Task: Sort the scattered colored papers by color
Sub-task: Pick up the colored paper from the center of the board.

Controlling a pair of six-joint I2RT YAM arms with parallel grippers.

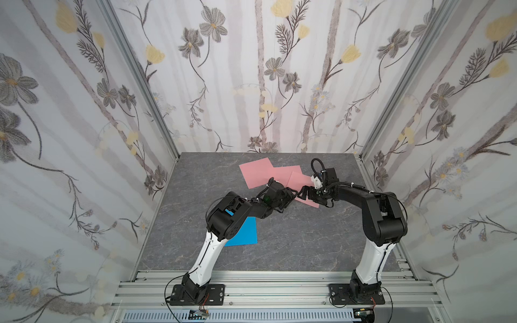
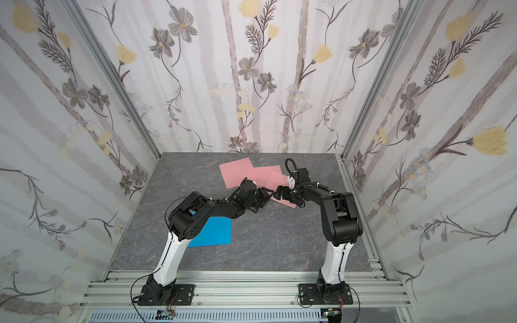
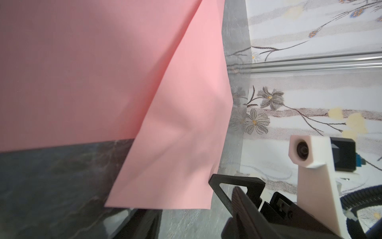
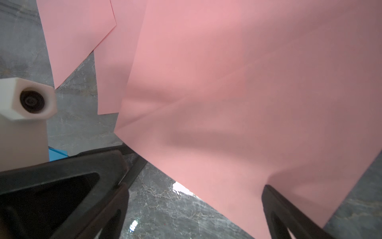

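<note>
Three salmon pink papers overlap at the back middle of the table: one far left (image 1: 256,172), one in the middle (image 1: 282,173), and the nearest (image 1: 300,179), whose front corner is creased and raised (image 4: 206,103). A bright blue paper (image 1: 246,232) lies flat near the front left, partly hidden under my left arm. My left gripper (image 1: 291,195) and right gripper (image 1: 303,193) almost meet at that raised corner. The left gripper (image 3: 192,223) is partly open, its tips at the sheet's edge, gripping nothing. The right gripper (image 4: 192,207) is wide open astride the sheet's edge, with one finger (image 4: 285,215) over the pink.
The grey marbled table (image 1: 293,237) is closed in by flowered walls on three sides, with metal posts at the back corners. An aluminium rail (image 1: 265,288) along the front carries both arm bases. The two wrists are very close together.
</note>
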